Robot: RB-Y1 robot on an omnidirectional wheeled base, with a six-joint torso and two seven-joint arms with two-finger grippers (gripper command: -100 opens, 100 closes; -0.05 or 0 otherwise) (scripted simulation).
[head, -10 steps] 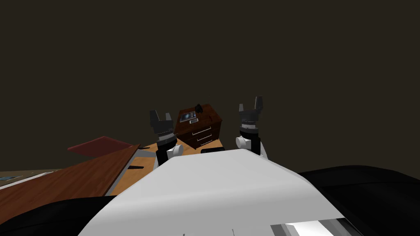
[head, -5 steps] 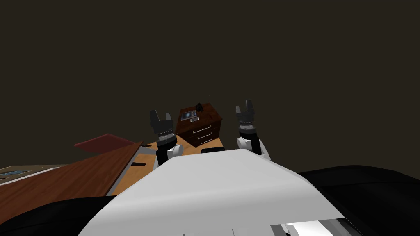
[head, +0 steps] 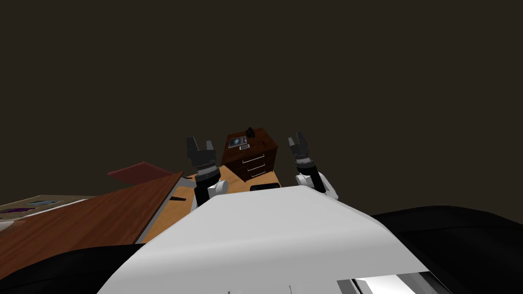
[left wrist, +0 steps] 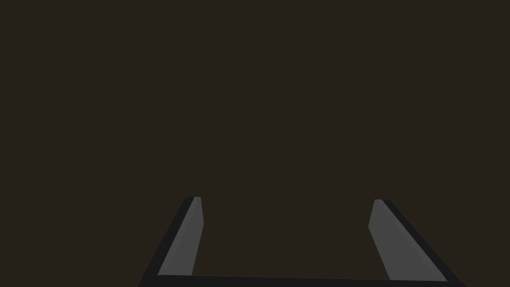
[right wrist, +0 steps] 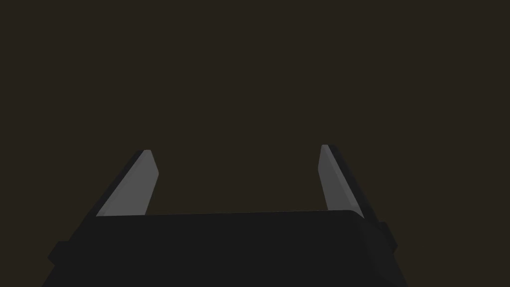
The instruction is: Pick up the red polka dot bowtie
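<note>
A dark brown nightstand (head: 255,158) with three drawers stands ahead on the floor. On its top lie a bluish flat item (head: 238,141), a small white item (head: 244,147) and a small dark object (head: 250,132) that I cannot identify. No red dotted bowtie can be made out. My left gripper (head: 200,145) is raised left of the nightstand, its fingers open and empty, as the left wrist view confirms (left wrist: 286,199). My right gripper (head: 297,139) is held up right of the nightstand, tilted left, also open and empty (right wrist: 234,148).
A long reddish-brown wooden surface (head: 92,219) runs along my left, with a dark red slab (head: 140,171) beyond it. The floor (head: 232,179) between me and the nightstand is orange wood. A dim brown wall (head: 357,76) rises behind.
My right gripper has come down and moved left, tilting toward the nightstand. The whole head view has shifted slightly, so I have turned a little. The left gripper has held still.
</note>
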